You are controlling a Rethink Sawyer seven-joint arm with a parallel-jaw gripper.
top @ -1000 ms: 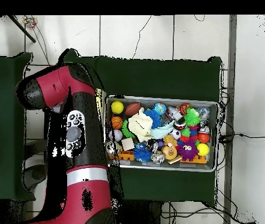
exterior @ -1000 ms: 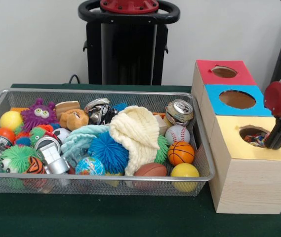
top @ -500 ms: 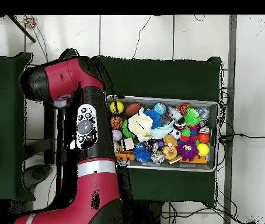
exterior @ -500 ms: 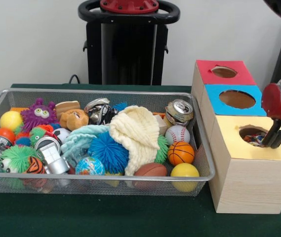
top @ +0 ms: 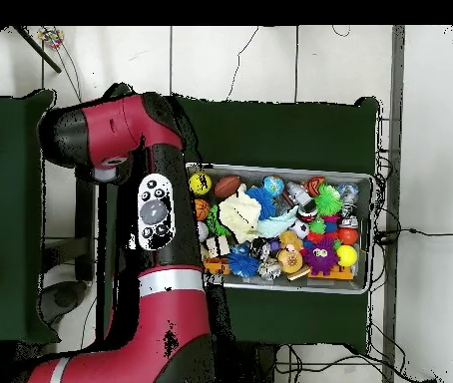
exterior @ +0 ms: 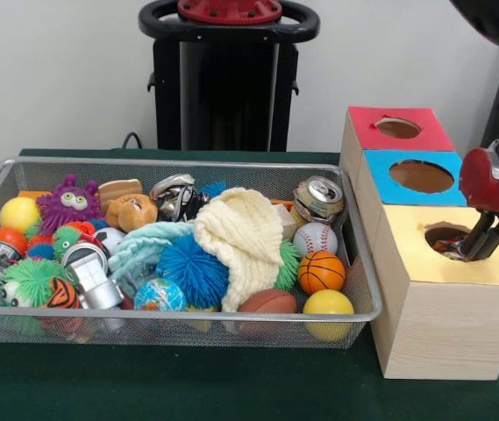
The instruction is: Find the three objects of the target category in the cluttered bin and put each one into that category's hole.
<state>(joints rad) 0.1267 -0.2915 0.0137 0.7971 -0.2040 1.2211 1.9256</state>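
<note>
The wire mesh bin (exterior: pixel 179 313) sits on the green table, full of toys; it also shows in the overhead view (top: pixel 280 168). The yellow-topped wooden box (exterior: pixel 455 263) stands right of it, and its round hole (exterior: pixel 449 239) has a speckled white rope bundle (exterior: pixel 445 247) inside. My gripper (exterior: pixel 482 246) hangs at the hole's right edge, its dark fingers closed. No rope bundle shows among the toys in the bin. In the overhead view my red arm (top: pixel 151 209) covers the boxes and the gripper.
Blue-topped (exterior: pixel 420 175) and red-topped (exterior: pixel 398 129) boxes stand behind the yellow one. In the bin lie a cream knitted cloth (exterior: pixel 242 235), a blue spiky ball (exterior: pixel 192 267), a crushed can (exterior: pixel 319 198), a baseball (exterior: pixel 315 238) and a mini basketball (exterior: pixel 321 272).
My gripper has barely moved, still at the hole's edge. In the overhead view the arm has swung toward the bin.
</note>
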